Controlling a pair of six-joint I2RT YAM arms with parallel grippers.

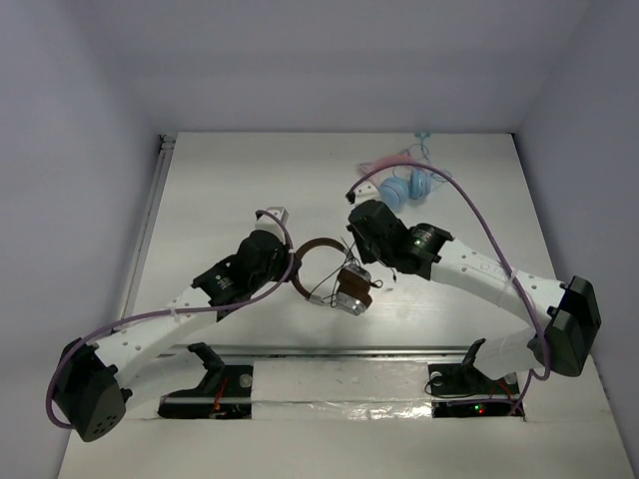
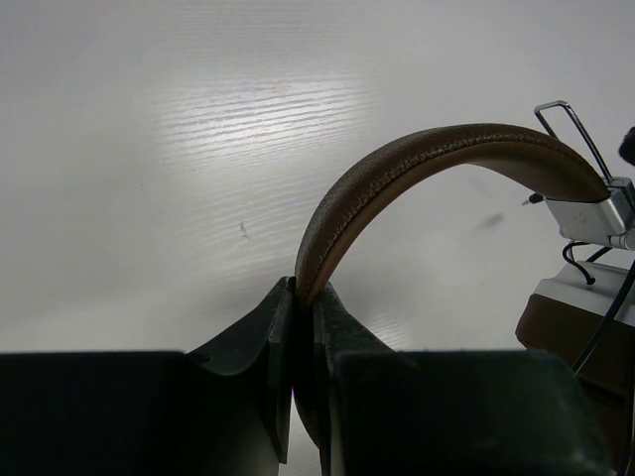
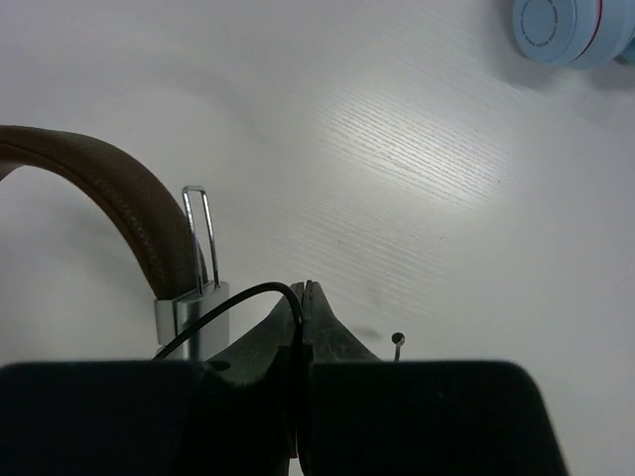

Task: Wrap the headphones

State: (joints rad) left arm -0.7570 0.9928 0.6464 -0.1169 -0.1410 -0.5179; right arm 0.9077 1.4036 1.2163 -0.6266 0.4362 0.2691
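The headphones (image 1: 344, 284) hang above the table at the middle, with a brown headband (image 1: 312, 249) and silver-and-brown earcups (image 1: 351, 289). My left gripper (image 1: 296, 267) is shut on the headband, whose brown strap (image 2: 397, 174) rises from between its jaws in the left wrist view. My right gripper (image 1: 361, 254) is shut on the thin dark cable (image 3: 233, 307), which loops out of its jaws beside the silver slider (image 3: 193, 302). The cable's plug tip (image 3: 398, 339) shows just right of the jaws.
Smaller pink-and-light-blue headphones (image 1: 407, 185) lie at the back right; one blue cup shows in the right wrist view (image 3: 571, 28). White walls close in the table. A metal rail (image 1: 339, 351) runs along the near edge by the arm bases.
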